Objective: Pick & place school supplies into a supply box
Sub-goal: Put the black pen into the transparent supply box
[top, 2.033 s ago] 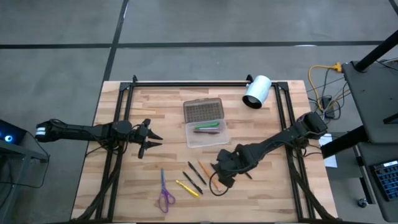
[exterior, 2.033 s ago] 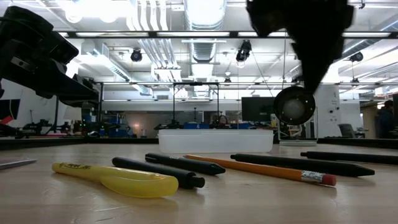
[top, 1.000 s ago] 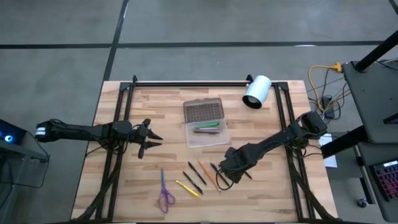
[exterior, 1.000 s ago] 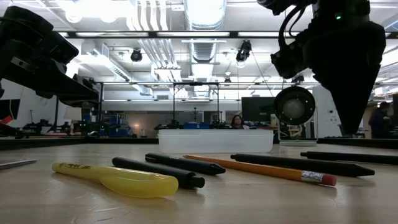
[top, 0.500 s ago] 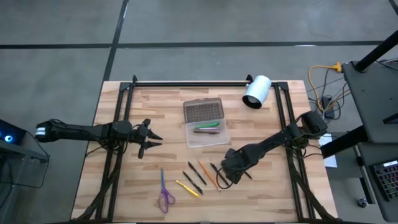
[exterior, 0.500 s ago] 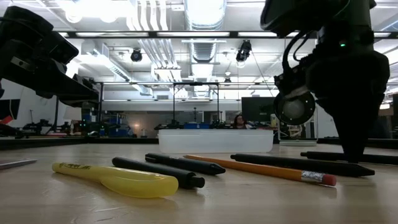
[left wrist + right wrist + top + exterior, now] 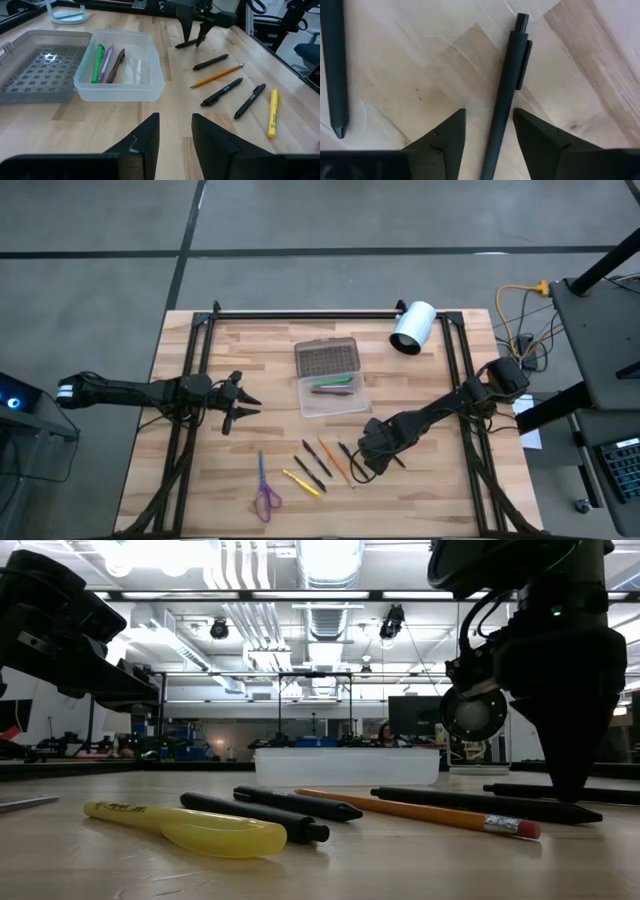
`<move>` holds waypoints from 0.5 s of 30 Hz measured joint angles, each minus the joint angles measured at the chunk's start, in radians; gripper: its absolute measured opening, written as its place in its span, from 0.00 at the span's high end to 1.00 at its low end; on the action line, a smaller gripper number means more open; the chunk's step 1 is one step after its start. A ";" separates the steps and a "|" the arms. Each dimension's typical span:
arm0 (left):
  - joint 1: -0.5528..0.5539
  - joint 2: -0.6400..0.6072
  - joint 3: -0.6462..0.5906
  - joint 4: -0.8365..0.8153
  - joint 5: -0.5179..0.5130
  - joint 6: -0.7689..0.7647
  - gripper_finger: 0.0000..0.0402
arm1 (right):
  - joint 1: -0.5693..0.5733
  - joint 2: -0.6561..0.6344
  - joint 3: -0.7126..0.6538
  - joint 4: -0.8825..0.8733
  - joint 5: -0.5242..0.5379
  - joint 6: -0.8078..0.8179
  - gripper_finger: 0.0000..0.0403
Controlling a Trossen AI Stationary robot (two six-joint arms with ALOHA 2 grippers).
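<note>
Fingers of right tool point(image 7: 487, 132) straddle black pen point(image 7: 507, 80), partly open.

Right gripper point(image 7: 366, 463): lowered to the tabletop point(image 7: 420, 490), pointing down, fingers point(image 7: 442, 142) spread apart. Left gripper point(image 7: 243, 406): raised at the left side, level, fingers point(image 7: 145, 140) parted, holding nothing.
</note>
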 joint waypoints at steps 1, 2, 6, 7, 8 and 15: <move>0.000 0.000 0.000 0.000 0.000 0.000 0.75 | 0.000 0.000 0.000 -0.002 0.006 0.000 0.62; 0.000 0.000 0.000 0.000 0.000 0.000 0.75 | 0.000 0.001 0.000 -0.003 0.013 0.000 0.64; 0.000 0.000 0.000 0.000 0.000 0.000 0.75 | 0.000 0.001 -0.002 -0.007 0.020 0.000 0.72; 0.000 0.000 0.000 0.000 0.000 0.000 0.75 | 0.000 0.001 -0.003 -0.008 0.022 -0.001 0.74; 0.000 0.000 0.000 0.000 0.000 0.000 0.75 | 0.000 0.001 -0.003 -0.009 0.024 -0.004 0.76; 0.000 0.000 0.000 0.000 0.000 0.000 0.75 | 0.000 0.002 -0.005 -0.014 0.032 -0.031 0.93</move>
